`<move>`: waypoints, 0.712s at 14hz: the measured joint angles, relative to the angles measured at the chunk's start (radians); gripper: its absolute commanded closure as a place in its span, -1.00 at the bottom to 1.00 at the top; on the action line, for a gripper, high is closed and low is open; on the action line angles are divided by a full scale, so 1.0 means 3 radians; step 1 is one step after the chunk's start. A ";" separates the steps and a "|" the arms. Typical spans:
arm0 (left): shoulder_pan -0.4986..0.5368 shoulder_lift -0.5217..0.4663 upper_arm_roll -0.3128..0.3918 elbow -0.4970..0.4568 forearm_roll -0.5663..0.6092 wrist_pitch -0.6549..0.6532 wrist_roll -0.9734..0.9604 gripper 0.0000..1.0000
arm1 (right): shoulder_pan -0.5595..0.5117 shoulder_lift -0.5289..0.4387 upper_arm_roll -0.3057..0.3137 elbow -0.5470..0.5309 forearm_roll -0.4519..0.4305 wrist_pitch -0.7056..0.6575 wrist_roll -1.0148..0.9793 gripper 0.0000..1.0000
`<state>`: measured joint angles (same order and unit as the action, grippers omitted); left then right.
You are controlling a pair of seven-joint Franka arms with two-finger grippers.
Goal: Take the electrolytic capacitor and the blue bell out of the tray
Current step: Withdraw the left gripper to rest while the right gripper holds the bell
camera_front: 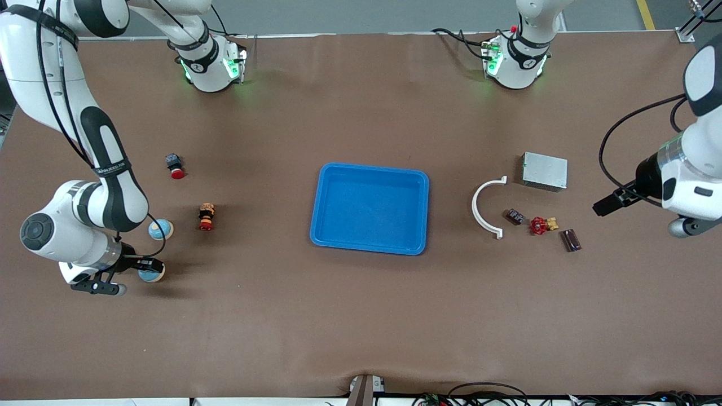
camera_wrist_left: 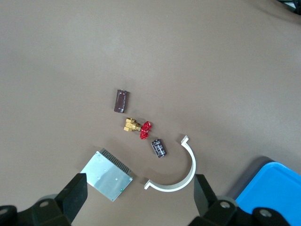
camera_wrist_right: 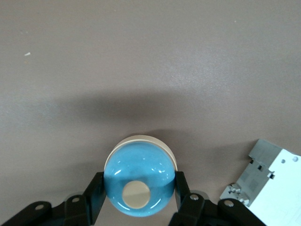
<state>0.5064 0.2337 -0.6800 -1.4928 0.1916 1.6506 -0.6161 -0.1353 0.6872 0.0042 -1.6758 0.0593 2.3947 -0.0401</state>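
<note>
1. The blue tray (camera_front: pixel 370 208) sits mid-desk with nothing in it, so both task items are already out of it
2. The right hand (camera_wrist_right: pixel 139 197) is over the desk (camera_front: pixel 361 327) at the right arm's end, its fingers (camera_wrist_right: pixel 95 194) clamped on the blue bell (camera_wrist_right: pixel 139 178); in the front view the bell (camera_front: pixel 151 273) looks low, at or just above the desk surface
3. A second blue bell (camera_front: pixel 161 228) lies close by, a little farther from the front camera; a sideways drift on release could knock it rolling
4. The held bell is round and glossy: let go from any height, it may roll off toward the desk edge
5. The electrolytic capacitor (camera_front: pixel 571 239) lies on the desk at the left arm's end, beside a red-handled brass valve (camera_front: pixel 542 225), a smaller dark capacitor-like part (camera_front: pixel 514 216), a white curved bracket (camera_front: pixel 485 207) and a metal box (camera_front: pixel 544 171)
6. The left hand (camera_wrist_left: pixel 141 200) hangs above that cluster with fingers spread wide and holding nothing; the arm is drawing back
7. If it comes down again it could scatter these closely packed parts
</note>
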 measured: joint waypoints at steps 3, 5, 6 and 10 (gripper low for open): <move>-0.0003 -0.0110 -0.0009 0.0176 -0.0109 -0.0233 0.0226 -1.00 | -0.0043 0.0000 0.0000 -0.0047 0.0000 0.0048 -0.0042 1.00; -0.0026 -0.0255 0.0019 0.0238 -0.0129 -0.0330 0.0566 -1.00 | -0.0049 0.0000 0.0000 -0.0085 0.0000 0.0086 -0.0047 1.00; -0.0113 -0.0329 0.0131 0.0238 -0.0132 -0.0393 0.0746 -1.00 | -0.0049 0.0000 0.0000 -0.0107 0.0000 0.0120 -0.0047 1.00; -0.0400 -0.0490 0.0544 0.0235 -0.0270 -0.0476 0.1072 -1.00 | -0.0049 0.0000 0.0001 -0.0164 0.0000 0.0205 -0.0048 1.00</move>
<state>0.3864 0.0866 -0.5167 -1.4224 0.1106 1.5077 -0.2946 -0.1500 0.6873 0.0045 -1.7250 0.0593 2.4562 -0.0545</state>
